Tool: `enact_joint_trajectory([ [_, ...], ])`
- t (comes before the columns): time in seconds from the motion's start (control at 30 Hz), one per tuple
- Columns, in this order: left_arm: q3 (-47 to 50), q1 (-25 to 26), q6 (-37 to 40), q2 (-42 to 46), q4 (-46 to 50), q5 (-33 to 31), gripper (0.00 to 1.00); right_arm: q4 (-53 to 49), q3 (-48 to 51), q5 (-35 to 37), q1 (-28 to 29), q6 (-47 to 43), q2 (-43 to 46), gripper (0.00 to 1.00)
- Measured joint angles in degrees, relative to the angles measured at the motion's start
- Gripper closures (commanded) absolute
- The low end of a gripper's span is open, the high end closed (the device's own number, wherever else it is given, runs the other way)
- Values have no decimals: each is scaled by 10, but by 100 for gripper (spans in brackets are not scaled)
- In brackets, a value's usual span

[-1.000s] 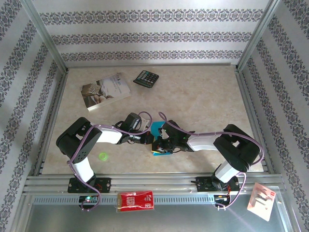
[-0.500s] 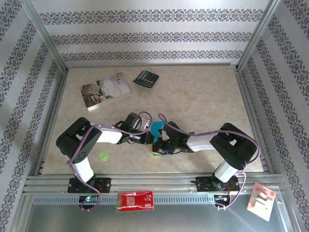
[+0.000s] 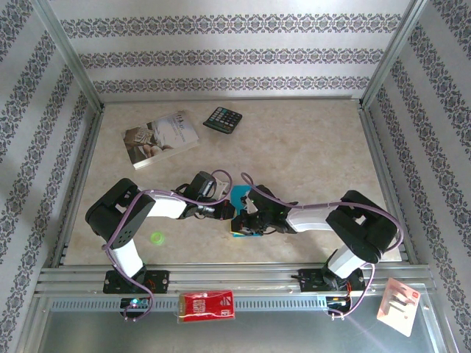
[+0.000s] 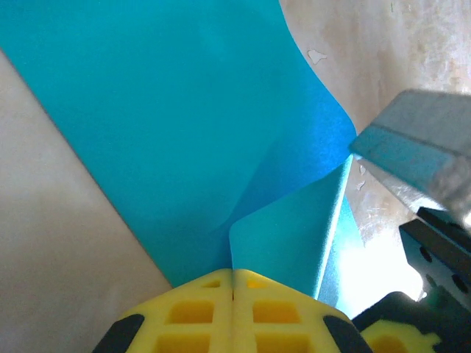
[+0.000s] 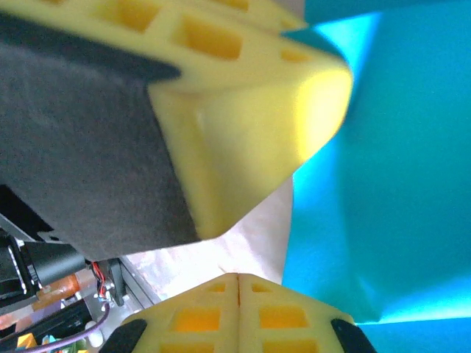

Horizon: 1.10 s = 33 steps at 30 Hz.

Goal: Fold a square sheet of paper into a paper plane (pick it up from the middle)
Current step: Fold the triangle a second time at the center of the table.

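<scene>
The square sheet of paper (image 3: 239, 194) is turquoise blue and partly folded, lying mid-table near the front between the two arms. In the left wrist view the sheet (image 4: 169, 118) fans out ahead, and a raised flap (image 4: 283, 243) runs down into my left gripper (image 4: 233, 276), which is shut on its edge. My left gripper (image 3: 233, 217) and right gripper (image 3: 249, 223) nearly touch over the sheet. The right gripper (image 5: 238, 279) is shut with only a little bare table showing ahead of its tips. The paper (image 5: 383, 169) lies just to its right, and the left gripper's yellow fingers (image 5: 243, 110) hang close above.
A pale printed book (image 3: 160, 137) and a black calculator (image 3: 223, 119) lie at the back left. A small green thing (image 3: 156, 237) sits by the left arm. A red packet (image 3: 207, 306) and a white carded packet (image 3: 398, 305) rest on the front rail, off the table.
The right arm's elbow swayed slightly left and came back. Both grippers stay shut at the same spot over the paper.
</scene>
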State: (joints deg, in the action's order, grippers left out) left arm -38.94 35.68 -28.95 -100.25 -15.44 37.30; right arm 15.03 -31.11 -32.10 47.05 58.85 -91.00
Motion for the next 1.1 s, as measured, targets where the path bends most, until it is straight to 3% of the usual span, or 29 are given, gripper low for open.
enact_joint_trajectory([
  [1.1,-1,2,2,0,3,-3,100,15,13,-8,8,2,-19,98],
])
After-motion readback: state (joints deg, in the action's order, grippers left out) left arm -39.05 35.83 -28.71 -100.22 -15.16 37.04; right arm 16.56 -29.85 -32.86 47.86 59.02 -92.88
